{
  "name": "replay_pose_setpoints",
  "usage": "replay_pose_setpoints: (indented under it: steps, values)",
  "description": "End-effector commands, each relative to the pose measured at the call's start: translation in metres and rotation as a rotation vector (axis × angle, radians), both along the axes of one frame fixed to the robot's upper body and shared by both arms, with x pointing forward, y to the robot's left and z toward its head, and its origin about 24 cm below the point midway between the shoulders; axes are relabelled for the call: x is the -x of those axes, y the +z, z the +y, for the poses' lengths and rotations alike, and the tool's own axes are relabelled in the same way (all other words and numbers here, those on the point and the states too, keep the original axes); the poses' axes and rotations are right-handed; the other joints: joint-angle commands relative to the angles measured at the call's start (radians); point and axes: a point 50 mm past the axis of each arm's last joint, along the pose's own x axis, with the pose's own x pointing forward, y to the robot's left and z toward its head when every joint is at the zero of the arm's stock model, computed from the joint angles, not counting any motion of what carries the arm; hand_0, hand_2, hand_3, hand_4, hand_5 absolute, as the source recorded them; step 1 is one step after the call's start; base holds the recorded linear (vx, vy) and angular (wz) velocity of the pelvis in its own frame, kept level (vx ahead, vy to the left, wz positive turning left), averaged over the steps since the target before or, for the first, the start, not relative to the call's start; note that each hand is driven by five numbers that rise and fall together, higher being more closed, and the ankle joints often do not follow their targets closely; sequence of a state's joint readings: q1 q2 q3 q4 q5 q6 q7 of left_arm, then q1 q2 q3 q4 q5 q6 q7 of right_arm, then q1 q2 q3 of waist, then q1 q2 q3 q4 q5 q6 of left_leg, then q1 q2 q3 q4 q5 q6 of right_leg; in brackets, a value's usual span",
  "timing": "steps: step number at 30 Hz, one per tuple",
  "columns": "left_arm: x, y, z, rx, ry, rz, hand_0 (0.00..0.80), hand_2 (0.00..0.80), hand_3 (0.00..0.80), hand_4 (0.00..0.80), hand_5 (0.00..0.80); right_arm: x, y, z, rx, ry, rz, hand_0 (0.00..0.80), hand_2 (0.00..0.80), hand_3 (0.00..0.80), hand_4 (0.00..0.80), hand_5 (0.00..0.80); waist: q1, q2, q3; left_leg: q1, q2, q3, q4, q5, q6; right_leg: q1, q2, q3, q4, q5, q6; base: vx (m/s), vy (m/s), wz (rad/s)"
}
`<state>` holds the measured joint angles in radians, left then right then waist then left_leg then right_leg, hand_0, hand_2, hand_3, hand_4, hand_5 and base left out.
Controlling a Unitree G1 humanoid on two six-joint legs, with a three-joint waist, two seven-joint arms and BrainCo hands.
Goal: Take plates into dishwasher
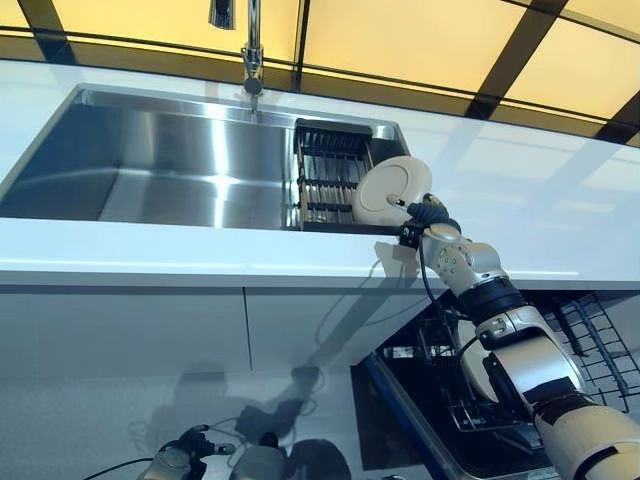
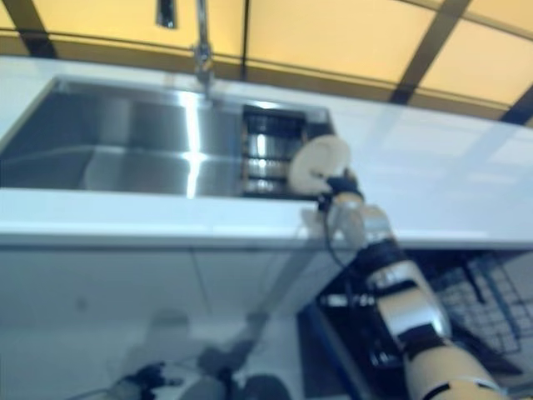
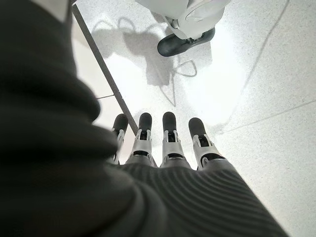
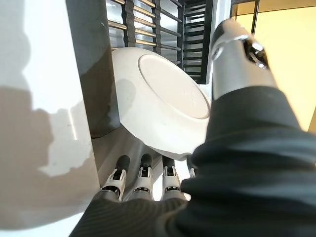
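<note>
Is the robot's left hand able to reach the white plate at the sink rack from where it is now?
Probably not. The left hand hangs low over the floor, fingers straight, below the counter. The white plate is up at the rack in the sink, by the open right hand.

You have open room across the sink basin (image 1: pixel 170 170); the dish rack (image 1: pixel 330 175) fills its right end, and the plate (image 1: pixel 392 190) by the open right hand (image 1: pixel 428 215) stands against the rim there; the faucet (image 1: pixel 252 45) overhangs the back; the dishwasher rack (image 1: pixel 590 345) juts out low on the right.
</note>
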<state>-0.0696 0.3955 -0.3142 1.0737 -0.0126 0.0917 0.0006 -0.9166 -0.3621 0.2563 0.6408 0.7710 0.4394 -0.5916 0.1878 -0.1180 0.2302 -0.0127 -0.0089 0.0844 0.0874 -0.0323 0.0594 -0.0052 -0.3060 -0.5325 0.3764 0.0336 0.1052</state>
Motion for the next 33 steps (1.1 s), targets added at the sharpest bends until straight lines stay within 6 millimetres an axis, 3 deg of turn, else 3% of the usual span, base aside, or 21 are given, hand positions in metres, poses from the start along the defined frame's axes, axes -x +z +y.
replay_pose_setpoints:
  steps: [1,12,22,33]
  values:
    - [-0.018,0.005,-0.010,0.003,-0.067,-0.062,0.000,0.000,0.000,0.000,0.000,-0.010,0.047,-0.015,0.031,-0.039,-0.163,0.000,0.000,0.000,0.000,0.000,0.042,0.027,-0.004,0.064,-0.073,0.079,-0.112,-0.116,0.088,0.034,-0.004,0.007,0.165,-0.005,0.003,0.000,0.000,0.00]
    - [-0.015,0.003,-0.014,0.009,-0.068,-0.053,0.000,0.000,0.000,0.000,0.000,-0.008,0.055,-0.013,0.028,-0.067,-0.253,0.000,0.000,0.000,0.000,0.000,0.041,0.030,-0.007,0.063,-0.071,0.082,-0.106,-0.120,0.089,0.042,-0.001,0.006,0.157,-0.009,0.000,0.000,0.000,0.00]
    - [-0.013,0.000,-0.018,0.020,-0.074,-0.054,0.000,0.000,0.000,0.000,0.000,-0.005,0.066,-0.022,0.143,-0.164,-0.331,0.000,0.000,0.000,0.000,0.000,0.043,0.043,-0.012,0.060,-0.075,0.081,-0.101,-0.124,0.092,0.047,-0.005,0.003,0.157,-0.012,-0.003,0.000,0.000,0.00]
    - [-0.014,0.000,-0.021,0.025,-0.085,-0.055,0.000,0.000,0.000,0.000,0.000,-0.004,0.063,-0.018,0.145,-0.159,-0.345,0.000,0.000,0.000,0.000,0.000,0.047,0.048,-0.012,0.050,-0.075,0.079,-0.093,-0.127,0.092,0.048,-0.004,-0.001,0.147,-0.020,-0.007,0.000,0.000,0.00]
